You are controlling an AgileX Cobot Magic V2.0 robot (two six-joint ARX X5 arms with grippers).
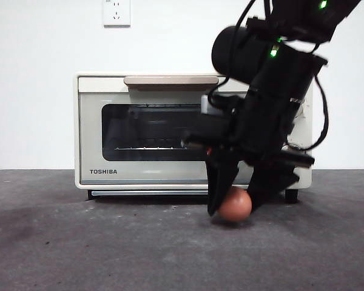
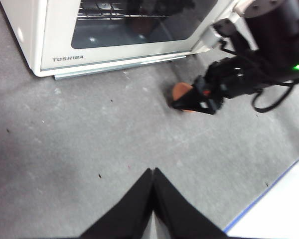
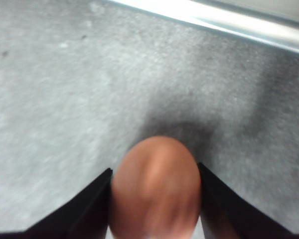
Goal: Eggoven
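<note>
Front view: right gripper jaws pinch the egg on the table before the closed oven; left gripper jaws pressed together.

Even bright light, soft shadow under egg, right wrist view blurred, oven window glare

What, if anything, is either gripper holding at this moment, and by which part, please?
The right gripper clasps the egg across its two sides, on the table. The left gripper holds nothing.
</note>
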